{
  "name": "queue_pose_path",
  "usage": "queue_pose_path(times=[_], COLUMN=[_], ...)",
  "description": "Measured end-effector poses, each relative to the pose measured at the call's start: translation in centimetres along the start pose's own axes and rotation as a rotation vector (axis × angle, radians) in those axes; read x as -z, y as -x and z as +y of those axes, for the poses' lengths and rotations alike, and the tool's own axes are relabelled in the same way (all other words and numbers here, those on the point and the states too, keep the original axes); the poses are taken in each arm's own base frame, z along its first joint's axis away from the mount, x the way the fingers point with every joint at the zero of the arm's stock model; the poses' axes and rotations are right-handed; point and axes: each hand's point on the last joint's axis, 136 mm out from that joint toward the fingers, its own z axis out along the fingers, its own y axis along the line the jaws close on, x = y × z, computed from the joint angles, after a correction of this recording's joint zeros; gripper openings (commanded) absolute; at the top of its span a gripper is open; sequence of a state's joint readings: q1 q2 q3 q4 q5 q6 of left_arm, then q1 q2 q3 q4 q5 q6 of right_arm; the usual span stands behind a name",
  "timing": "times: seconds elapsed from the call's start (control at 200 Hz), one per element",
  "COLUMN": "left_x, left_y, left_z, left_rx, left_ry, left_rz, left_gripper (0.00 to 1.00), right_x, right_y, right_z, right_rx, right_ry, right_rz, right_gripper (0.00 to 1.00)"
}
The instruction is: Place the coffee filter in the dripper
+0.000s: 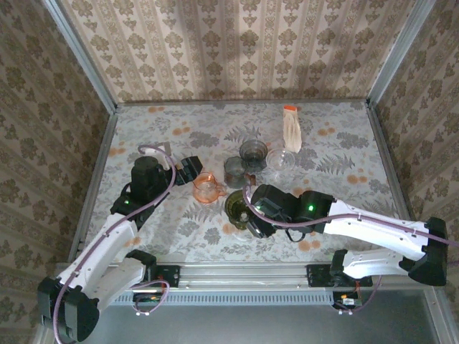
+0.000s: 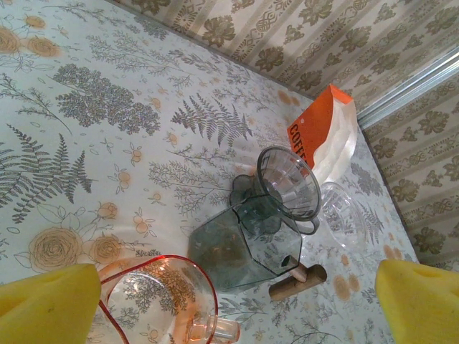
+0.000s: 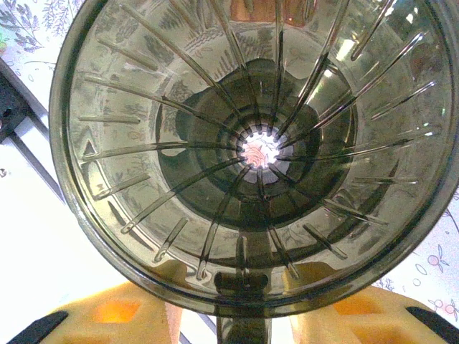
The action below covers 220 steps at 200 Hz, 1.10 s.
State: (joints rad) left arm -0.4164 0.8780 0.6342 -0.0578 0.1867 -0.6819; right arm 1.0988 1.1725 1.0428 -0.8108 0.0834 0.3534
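Observation:
The coffee filter pack, white with an orange label, lies at the back of the table and appears at the upper right of the left wrist view. A dark olive dripper stands near the table's front. My right gripper is open around this dripper's handle; the yellow pads stand a little off it on both sides, the gripper astride. My left gripper is wide open at a pink pitcher, which sits by the left fingertip in its own view.
A grey dripper, a grey glass server with a wooden handle and a clear dripper cluster mid-table, between the filters and the grippers. Patterned walls enclose the table on three sides.

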Motion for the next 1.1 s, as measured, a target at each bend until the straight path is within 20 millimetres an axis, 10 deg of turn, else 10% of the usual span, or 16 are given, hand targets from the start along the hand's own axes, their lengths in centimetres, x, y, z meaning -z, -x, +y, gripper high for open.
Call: queue_pose_path(times=[0.32,0.84,1.1], left_x=[0.0,0.4,0.4], left_y=[0.1,0.6,0.6], left_z=[0.2,0.1,0.0], left_rx=[0.002,0.001,0.001], left_ry=[0.005,0.001,-0.001], left_rz=[-0.003,-0.020,-0.021], left_gripper=[1.00,1.00,1.00], right_x=[0.2,5.3,4.4], right_y=[0.2,2.8,3.3], right_z=[-0.5,-3.5,-3.7], right_rx=[-0.028,-0.075,-0.082], right_ry=[-0.029,-0.142,-0.162], right_rz=[-0.016,-0.261,-0.254], right_gripper=[0.83,0.87,0.84])
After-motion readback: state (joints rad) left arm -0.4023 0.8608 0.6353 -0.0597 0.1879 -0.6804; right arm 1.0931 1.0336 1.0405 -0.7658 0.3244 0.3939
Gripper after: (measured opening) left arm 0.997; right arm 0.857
